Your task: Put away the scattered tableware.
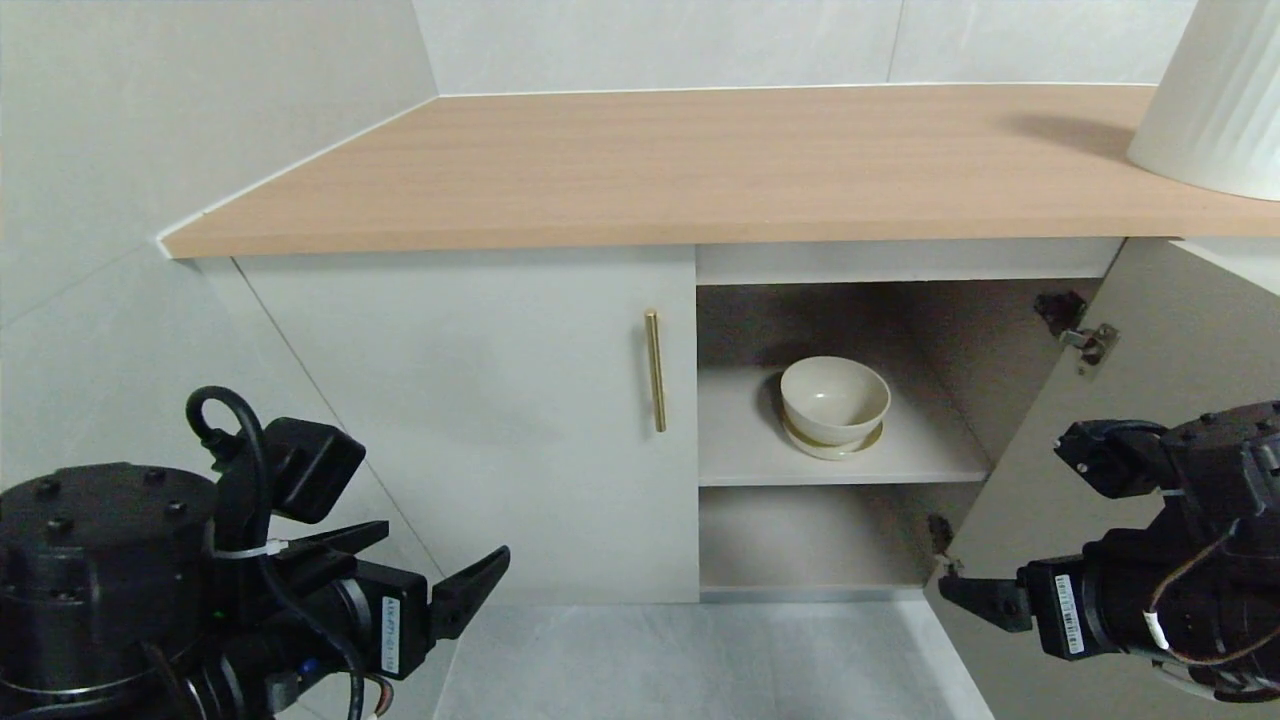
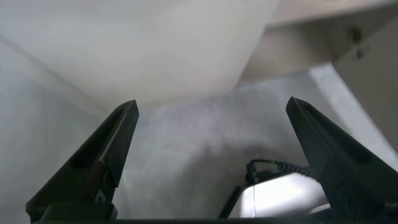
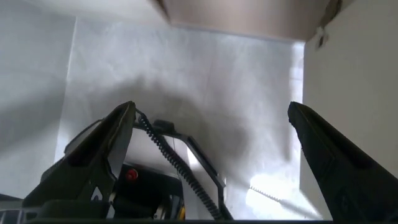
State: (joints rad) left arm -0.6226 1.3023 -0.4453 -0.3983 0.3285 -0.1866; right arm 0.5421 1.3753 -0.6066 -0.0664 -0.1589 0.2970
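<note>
Right tool [image 3: 210,111] spread wide; bowl [image 1: 834,398] mostly hides plate [image 1: 833,448] beneath.

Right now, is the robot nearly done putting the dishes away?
Nearly, it seems. Done: the cream round bowl sits on a small cream plate on the middle shelf of the pale grey cabinet. In hand: nothing; the left gripper and right gripper are both open and empty, low in front of the cabinet. Probably left: shutting the open right-hand cabinet door.
</note>
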